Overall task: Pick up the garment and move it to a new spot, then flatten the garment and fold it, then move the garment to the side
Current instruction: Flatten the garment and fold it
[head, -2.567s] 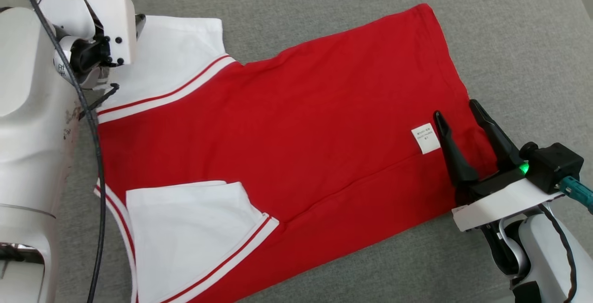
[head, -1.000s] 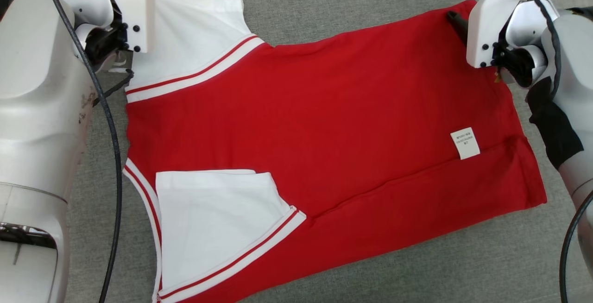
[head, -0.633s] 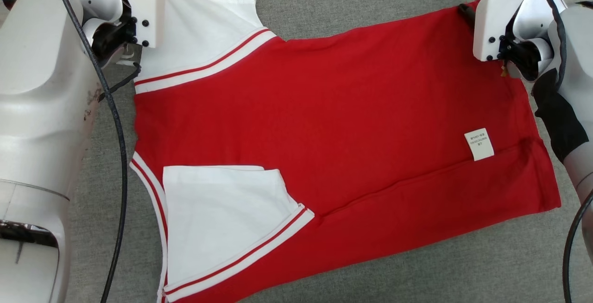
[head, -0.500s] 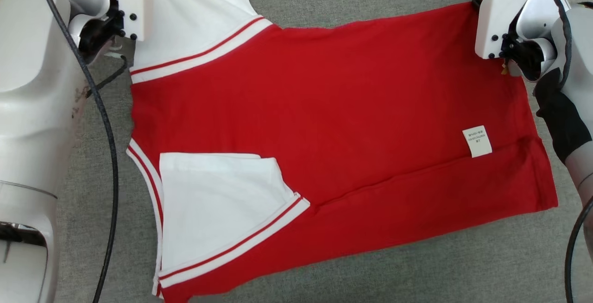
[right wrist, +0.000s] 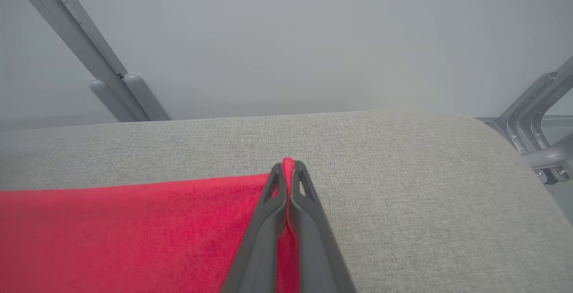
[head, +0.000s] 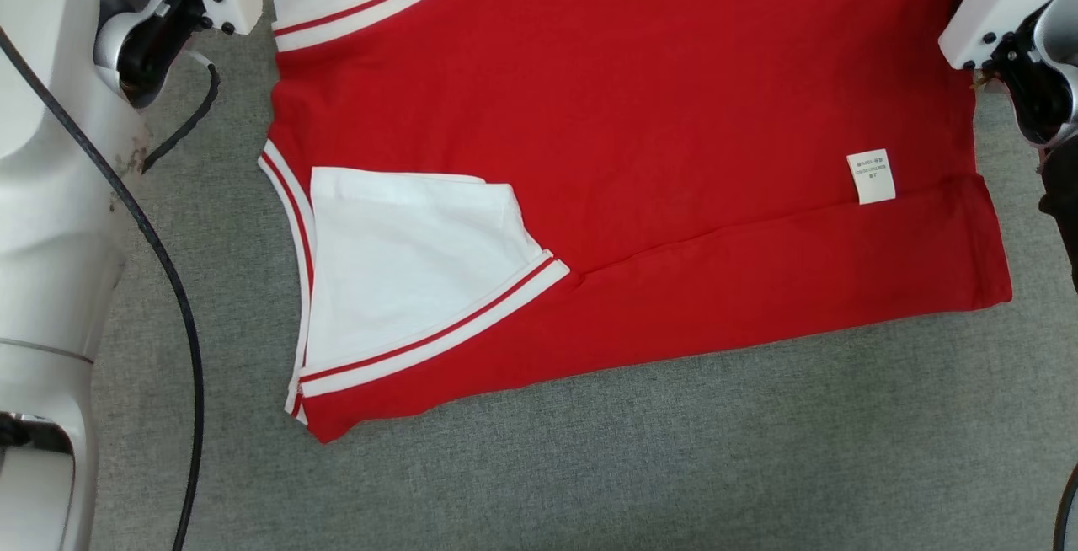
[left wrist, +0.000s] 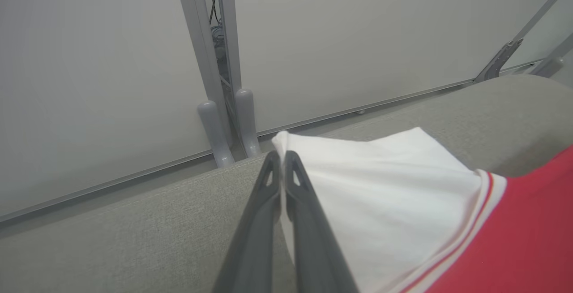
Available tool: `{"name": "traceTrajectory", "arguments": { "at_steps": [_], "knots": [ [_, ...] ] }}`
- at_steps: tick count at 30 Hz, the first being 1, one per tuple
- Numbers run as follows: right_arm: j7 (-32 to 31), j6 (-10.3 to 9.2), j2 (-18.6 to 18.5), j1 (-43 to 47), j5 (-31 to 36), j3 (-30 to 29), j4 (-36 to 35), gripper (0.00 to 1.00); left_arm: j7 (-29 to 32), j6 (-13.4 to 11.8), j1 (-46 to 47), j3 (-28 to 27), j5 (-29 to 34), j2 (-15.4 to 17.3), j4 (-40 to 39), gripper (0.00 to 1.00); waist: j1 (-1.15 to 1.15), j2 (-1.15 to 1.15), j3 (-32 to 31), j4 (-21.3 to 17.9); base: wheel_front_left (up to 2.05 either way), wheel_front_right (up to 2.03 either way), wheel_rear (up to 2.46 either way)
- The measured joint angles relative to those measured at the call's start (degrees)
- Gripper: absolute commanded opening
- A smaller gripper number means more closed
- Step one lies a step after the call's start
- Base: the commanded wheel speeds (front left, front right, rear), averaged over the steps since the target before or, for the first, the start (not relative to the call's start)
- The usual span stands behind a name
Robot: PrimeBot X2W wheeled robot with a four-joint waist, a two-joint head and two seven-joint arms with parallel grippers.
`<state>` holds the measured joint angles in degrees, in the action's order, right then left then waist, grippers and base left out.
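Near edge: the red shirt [head: 632, 113] lies flat on the grey cushion [head: 589, 467], with its near long edge free and closest to the robot.
Near sleeve: a white sleeve [head: 404, 273] is folded in over the body on the left side.
Long axis: it runs left to right, spanning between the two arms.
Left gripper [left wrist: 281, 170]: pinched tight on the corner of the far sleeve [left wrist: 380, 185].
Right gripper [right wrist: 288, 172]: pinched tight on the far red corner.
Key relation: both held corners sit on the far edge, so the rest of the shirt lies robot-ward of the fingers. A fold would likely bring the far edge toward the near one.
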<state>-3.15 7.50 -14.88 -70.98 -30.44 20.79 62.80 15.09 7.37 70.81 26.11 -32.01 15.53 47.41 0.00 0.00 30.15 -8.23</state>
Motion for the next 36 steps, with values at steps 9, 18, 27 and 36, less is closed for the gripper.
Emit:
{"name": "traceTrajectory", "arguments": {
  "at_steps": [9,18,27,36],
  "knots": [
    [8.7,0.0,-9.3,12.1,-14.0,11.3,-15.4,0.0,-8.4,0.1,-10.1,5.1,-6.6,3.2,-11.3,0.0,0.0,0.0,-2.7,1.6,0.0,0.0,0.0],
    [15.7,0.0,-20.1,20.2,-21.2,21.4,-24.8,0.0,-11.7,-0.5,-23.2,5.4,-11.2,7.5,-26.5,0.0,0.0,0.0,-5.4,4.0,0.0,0.0,0.0],
    [17.9,0.0,-26.3,25.7,-23.8,26.3,-28.1,0.0,-12.3,-6.7,-38.6,5.5,-11.9,11.0,-44.1,0.0,0.0,0.0,-7.3,6.0,0.0,0.0,0.0],
    [18.1,0.0,-25.9,32.0,-24.7,20.8,-29.5,0.0,-15.8,-11.0,-51.3,5.5,-13.6,11.5,-53.5,0.0,0.0,0.0,-8.0,6.3,0.0,0.0,0.0]
  ]
}}
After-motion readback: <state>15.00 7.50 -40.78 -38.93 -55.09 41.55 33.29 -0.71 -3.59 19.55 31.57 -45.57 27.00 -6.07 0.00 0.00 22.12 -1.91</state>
